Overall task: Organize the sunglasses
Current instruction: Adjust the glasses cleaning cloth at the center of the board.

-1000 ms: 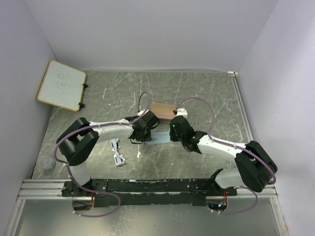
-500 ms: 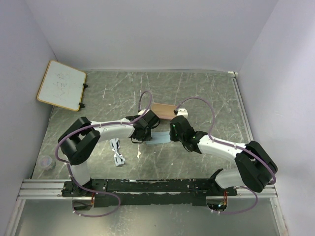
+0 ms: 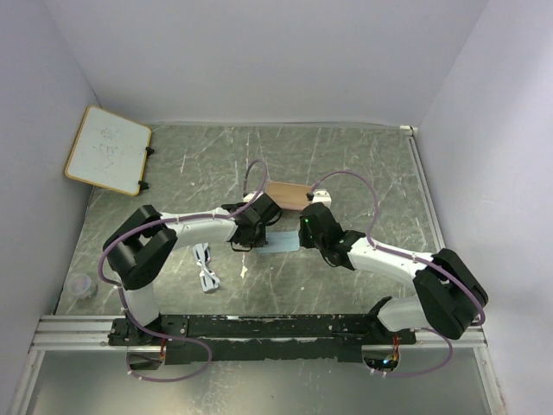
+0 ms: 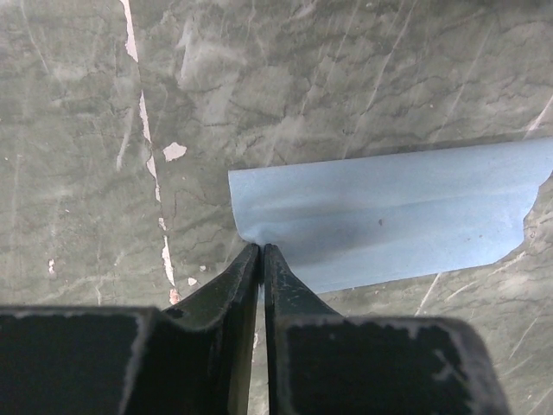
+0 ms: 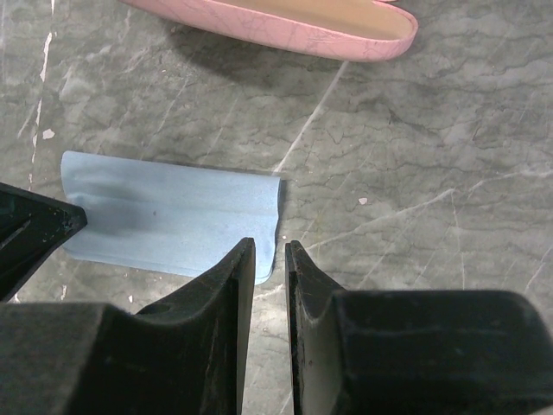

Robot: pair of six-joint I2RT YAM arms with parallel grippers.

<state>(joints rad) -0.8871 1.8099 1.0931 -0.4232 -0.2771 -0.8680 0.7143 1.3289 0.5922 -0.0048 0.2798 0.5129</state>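
Both arms are working the cloth (image 4: 389, 225), not the sunglasses (image 3: 206, 268). Those lie bare on the table (image 3: 363, 164), at about 8 o'clock from the cloth, near the left arm's forearm and apart from both grippers. The case (image 5: 285, 22) sits just beyond the cloth at its 12 o'clock, without touching it. The left gripper (image 4: 261, 249) has its jaws drawn in to a sliver on the cloth's corner, and the fabric puckers right at the tips, so it looks like a pinch. The right gripper (image 5: 270, 251) stands at the opposite end with its jaws narrowly apart and the cloth's curled edge free on the table. They do not clamp it yet. The step in hand seems to be handling the cloth from both ends, to fold it or to lift it and move it. Next, both pinches need to be firm before any lift, then the two ends should rise together so the thin fabric does not slip free. The case at 12 o'clock must be kept clear. The sunglasses are not yet dealt with.
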